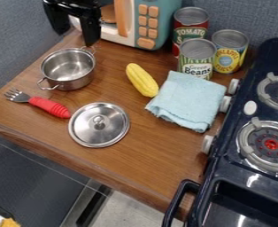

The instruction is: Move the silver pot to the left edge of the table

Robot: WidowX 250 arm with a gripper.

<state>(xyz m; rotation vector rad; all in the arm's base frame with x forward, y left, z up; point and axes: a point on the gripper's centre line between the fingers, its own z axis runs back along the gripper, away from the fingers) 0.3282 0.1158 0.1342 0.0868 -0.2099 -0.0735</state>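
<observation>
Seemingly a lab: toy stove (252,177) and toy microwave (142,22) beside partitions (16,40).

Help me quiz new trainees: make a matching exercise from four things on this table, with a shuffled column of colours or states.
1. Pot
2. Fork
3. Lid
4. Cloth

A. Light blue, folded
B. Lying flat, knob up
C. Upright, uncovered
D. Red-handled

Right pairs: 1-C, 2-D, 3-B, 4-A
</observation>
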